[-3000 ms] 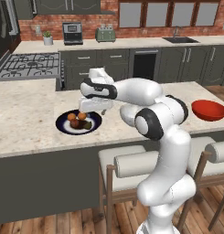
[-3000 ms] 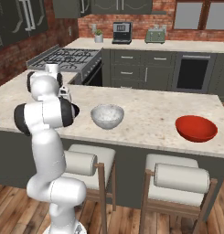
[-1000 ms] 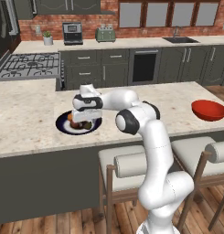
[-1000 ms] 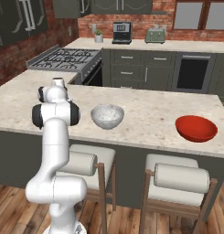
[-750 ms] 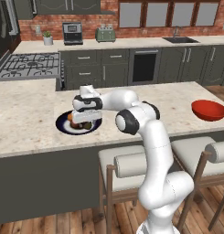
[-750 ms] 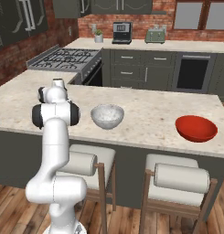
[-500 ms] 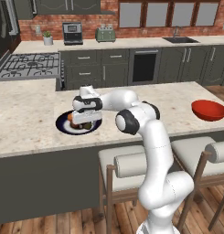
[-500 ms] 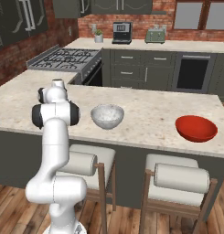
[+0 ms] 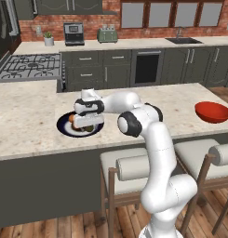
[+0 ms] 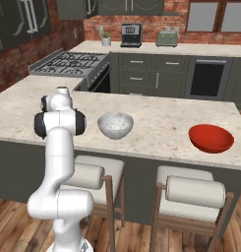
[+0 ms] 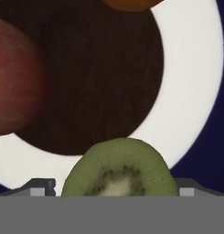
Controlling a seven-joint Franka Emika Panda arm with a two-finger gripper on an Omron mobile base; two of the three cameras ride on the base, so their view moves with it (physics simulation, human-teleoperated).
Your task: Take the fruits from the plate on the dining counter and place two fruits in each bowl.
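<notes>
**Hand low over the plate, green fruit between the fingers**

In the hand view a cut green fruit [image 11: 120,171], pale at its core with dark seeds, sits right at the bottom between the two fingers [image 11: 38,186], whose tips show on either side of it. The gripper [image 9: 86,124] is spread about as wide as the fruit; whether the tips press on it cannot be told. Behind it lies the plate [image 11: 191,91], dark at the centre with a white ring and navy edge. A red fruit [image 11: 15,77] lies on the plate at the left of that view, and an orange fruit [image 11: 129,3] at the top edge.

From the left base view the plate rests on the beige surface [image 9: 27,125], with the hand down over the fruits. The red bowl [image 9: 213,111] stands well apart, far along the same surface. In the right base view the grey bowl [image 10: 115,125] stands between the arm and the red bowl.
</notes>
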